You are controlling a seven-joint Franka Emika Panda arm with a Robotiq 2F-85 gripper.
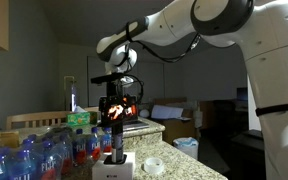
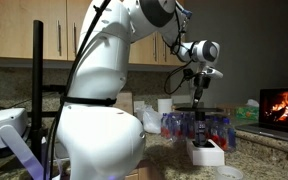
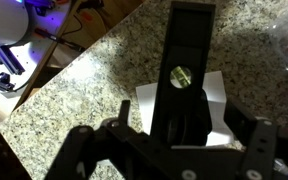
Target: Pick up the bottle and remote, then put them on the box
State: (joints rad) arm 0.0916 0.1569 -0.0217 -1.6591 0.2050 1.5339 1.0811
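The small white box [image 3: 212, 100] sits on the speckled counter and shows in both exterior views [image 1: 115, 167] [image 2: 208, 153]. In the wrist view a long flat black remote lies across the box and reaches past its far edge. The slim dark bottle [image 3: 181, 76] stands upright on the box [image 1: 112, 141] [image 2: 198, 127]. My gripper [image 3: 182, 128] hangs straight above it [image 1: 114, 108] [image 2: 199, 95]. Its fingers stand apart on either side of the bottle, with white box showing in the gaps, so it looks open.
Several clear water bottles [image 1: 44, 152] [image 2: 184, 124] with blue and red labels crowd the counter beside the box. A roll of tape [image 1: 154, 164] lies near it. A screen showing a fire [image 2: 282, 106] glows behind. The counter edge [image 3: 74, 62] runs close on one side.
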